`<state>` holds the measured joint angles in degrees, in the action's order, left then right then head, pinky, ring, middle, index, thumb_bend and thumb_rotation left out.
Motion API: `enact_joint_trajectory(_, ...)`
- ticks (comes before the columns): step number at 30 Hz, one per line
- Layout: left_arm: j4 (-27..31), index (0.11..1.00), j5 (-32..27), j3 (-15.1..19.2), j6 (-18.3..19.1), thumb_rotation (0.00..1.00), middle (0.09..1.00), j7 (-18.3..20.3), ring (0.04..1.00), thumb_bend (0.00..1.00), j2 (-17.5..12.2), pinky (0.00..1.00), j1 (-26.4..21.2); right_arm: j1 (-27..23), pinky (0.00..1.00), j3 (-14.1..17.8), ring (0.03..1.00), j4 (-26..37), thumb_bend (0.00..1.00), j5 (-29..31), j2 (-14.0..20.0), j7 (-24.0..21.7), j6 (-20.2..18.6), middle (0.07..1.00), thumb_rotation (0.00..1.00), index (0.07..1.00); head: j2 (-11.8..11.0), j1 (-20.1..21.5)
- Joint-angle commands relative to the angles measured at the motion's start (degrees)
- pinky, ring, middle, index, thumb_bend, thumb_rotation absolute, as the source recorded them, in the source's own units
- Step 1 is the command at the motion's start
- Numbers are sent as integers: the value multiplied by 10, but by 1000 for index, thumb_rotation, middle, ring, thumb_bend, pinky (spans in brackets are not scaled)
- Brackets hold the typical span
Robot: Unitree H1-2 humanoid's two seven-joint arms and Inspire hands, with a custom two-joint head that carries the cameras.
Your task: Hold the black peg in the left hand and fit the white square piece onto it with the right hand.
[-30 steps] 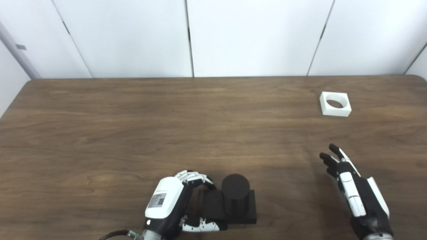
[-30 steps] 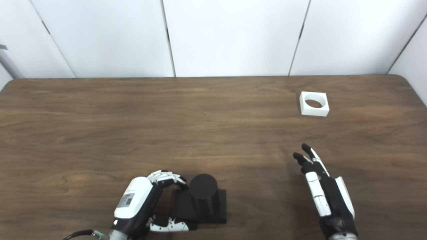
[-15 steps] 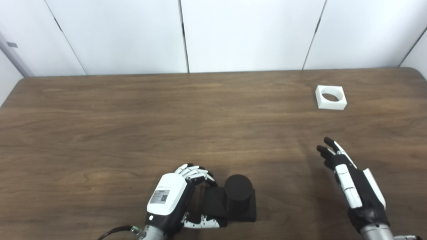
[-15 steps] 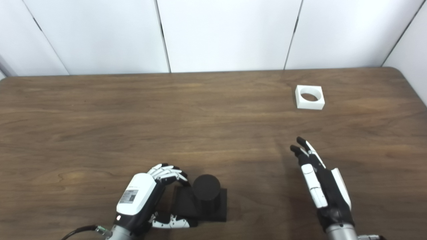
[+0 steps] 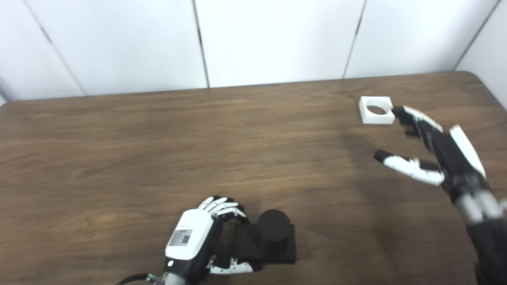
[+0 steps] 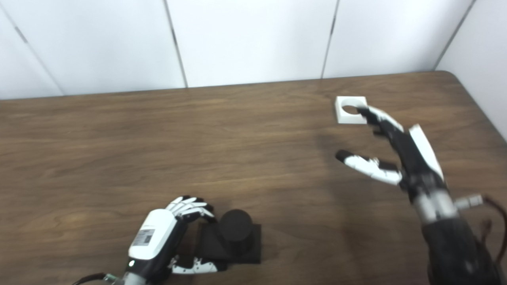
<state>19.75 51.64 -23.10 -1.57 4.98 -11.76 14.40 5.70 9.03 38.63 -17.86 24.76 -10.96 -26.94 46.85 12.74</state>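
- At the near edge of the tabletop (image 5: 119, 150), the left hand (image 5: 194, 239) is wrapped around the left side of the black peg (image 5: 273, 227)'s square base, fingers curled over the far edge and thumb along the near edge, so it holds the peg block where it sits.
- The black peg is a short round post standing upright on that flat base; its long axis runs straight up from the tabletop, with the flat round top facing the camera.
- For the step in hand, the left hand would do best to keep the base flat and steady, so the post stays vertical for the later fitting.
- Farther out on the right, the right hand (image 5: 435, 146) hangs above the tabletop with fingers spread wide and thumb splayed toward the middle, holding nothing.
- Its fingertips (image 5: 400, 113) reach just beside the near right corner of the white square piece (image 5: 375, 109); they are well above it and do not touch it.
- The white square piece lies flat at the far right, well apart from the peg, its round hole opening upward and its sides roughly in line with the table edges; it has no marked long axis.
- A good grasp would likely pinch two opposite outer walls, leaving the hole clear, and lift the piece level so the hole's axis stays vertical to match the post.
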Motion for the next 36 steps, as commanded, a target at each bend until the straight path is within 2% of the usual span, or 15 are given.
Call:
enact_joint_trajectory(1,-3,482,20,0,14,49,757,27,831,522,-14,896,1,-35,895,7,911,-9,776,-27,32,-22,1,912,337,885,3,9)
enact_joint_trajectory(4,0,482,20,1,15,50,753,33,821,523,-16,883,0,-80,831,3,899,-45,825,-60,64,-54,1,923,300,902,3,21)
enact_joint_trajectory(8,0,482,17,1,12,49,748,37,815,522,-20,875,-1,-123,885,-25,970,-90,858,-116,101,-79,2,946,250,908,2,37)
enact_joint_trajectory(12,1,482,15,3,13,49,747,40,814,523,-22,874,-1,-155,926,-54,997,-144,879,-141,127,-79,16,954,177,899,-1,53)
enact_joint_trajectory(16,2,482,9,5,10,48,743,39,809,523,-24,874,0,-183,979,-80,1000,-204,871,-153,146,-75,47,963,200,906,-3,66)
enact_joint_trajectory(24,5,482,2,10,6,48,737,36,801,522,-27,866,3,-253,987,-128,1000,-321,861,-189,150,-69,70,956,244,894,-9,88)
enact_joint_trajectory(36,15,482,-1,13,6,48,734,41,799,522,-26,859,9,-321,973,-185,1000,-420,845,-212,149,-81,66,958,260,885,-9,91)
